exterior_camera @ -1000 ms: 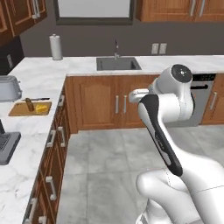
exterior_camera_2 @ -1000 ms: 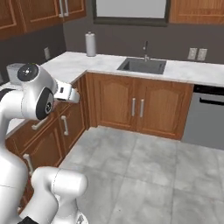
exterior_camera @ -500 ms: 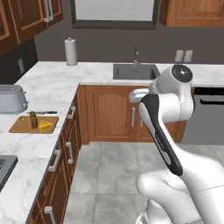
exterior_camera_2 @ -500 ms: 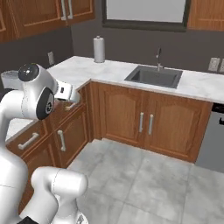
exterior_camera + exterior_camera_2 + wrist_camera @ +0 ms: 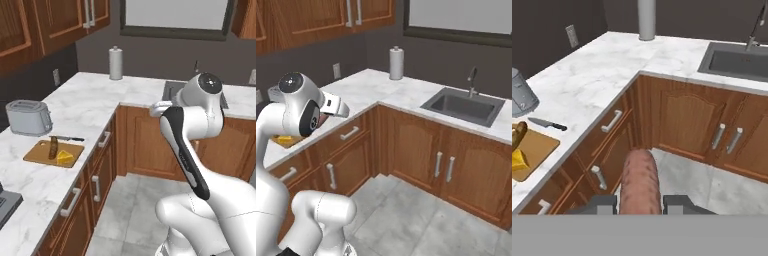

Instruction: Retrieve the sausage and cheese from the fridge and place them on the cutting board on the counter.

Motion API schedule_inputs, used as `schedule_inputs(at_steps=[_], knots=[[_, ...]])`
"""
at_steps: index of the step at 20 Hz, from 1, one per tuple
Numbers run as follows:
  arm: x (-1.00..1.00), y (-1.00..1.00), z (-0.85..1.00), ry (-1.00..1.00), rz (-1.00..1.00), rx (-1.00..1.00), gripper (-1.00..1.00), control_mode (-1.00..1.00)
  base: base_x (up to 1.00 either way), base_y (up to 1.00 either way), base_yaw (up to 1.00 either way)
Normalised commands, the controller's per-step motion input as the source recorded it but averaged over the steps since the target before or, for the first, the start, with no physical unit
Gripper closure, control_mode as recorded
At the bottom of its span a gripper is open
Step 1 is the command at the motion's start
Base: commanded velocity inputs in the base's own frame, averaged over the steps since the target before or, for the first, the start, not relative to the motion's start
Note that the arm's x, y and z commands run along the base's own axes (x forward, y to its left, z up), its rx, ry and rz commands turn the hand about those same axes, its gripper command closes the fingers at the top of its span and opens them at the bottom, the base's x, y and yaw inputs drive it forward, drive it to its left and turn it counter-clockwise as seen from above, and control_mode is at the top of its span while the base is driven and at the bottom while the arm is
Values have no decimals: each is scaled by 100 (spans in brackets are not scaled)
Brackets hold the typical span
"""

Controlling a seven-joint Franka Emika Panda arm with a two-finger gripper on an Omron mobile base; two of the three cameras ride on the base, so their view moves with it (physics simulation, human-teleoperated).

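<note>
In the hand view my gripper (image 5: pixel 640 200) is shut on the sausage (image 5: pixel 640 182), a reddish-brown cylinder that sticks out forward between the two dark fingertips. It hangs over the floor in front of the cabinet corner. The cutting board (image 5: pixel 45 155) lies on the counter (image 5: pixel 90 102) to the left, with the yellow cheese (image 5: pixel 64 157) wedge on it beside a longer golden-brown piece (image 5: pixel 52 147). The hand view has the board (image 5: pixel 534 150) and the cheese (image 5: pixel 518 161) at its left edge. The fridge is out of view.
A black-handled knife (image 5: pixel 70 138) lies just behind the board and a silver toaster (image 5: pixel 28 117) stands further back. A paper towel roll (image 5: pixel 116 63) stands near the wall and a sink (image 5: pixel 737 60) is set in the right run. Brown cabinets with bar handles line the floor.
The whole picture has shifted: the base has moved, and the L-shaped counter with the board now sits nearer and more central. The gripper stays shut on the sausage.
</note>
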Motion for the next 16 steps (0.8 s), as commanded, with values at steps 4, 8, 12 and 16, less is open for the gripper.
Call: schedule_inputs(at_steps=[4,8,12,16], knots=[[0,0,0,0,0,0,100,100,76,0,41],[0,0,0,0,0,0,100,100,73,0,42],[0,0,0,0,0,0,100,100,61,0,50],[0,0,0,0,0,0,100,100,55,0,54]])
